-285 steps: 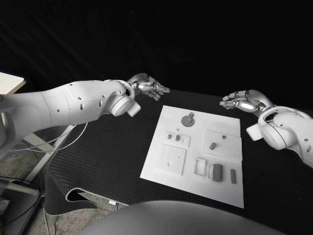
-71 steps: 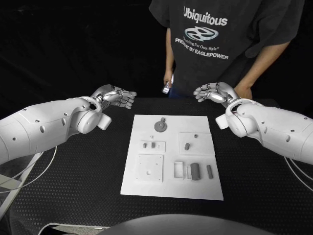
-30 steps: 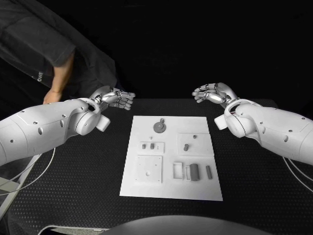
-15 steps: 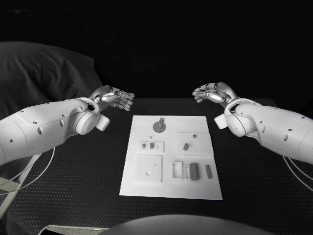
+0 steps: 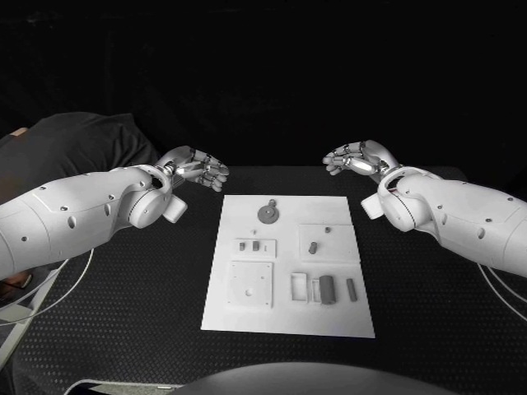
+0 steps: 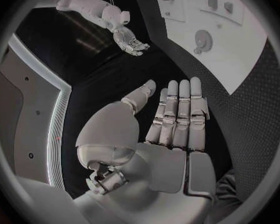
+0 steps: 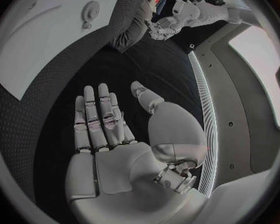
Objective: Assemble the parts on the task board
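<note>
On black table (image 5: 133, 280): white task board (image 5: 290, 317), centred.

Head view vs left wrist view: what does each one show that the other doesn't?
Head view alone: the near half of the task board, with the dark parts lying flat on it, and the square plate.

Left wrist view alone: the left hand's open palm, fingers straight and side by side, holding nothing.

Both: the left hand, the right hand, the round gear part at the board's far end, and the black table.
</note>
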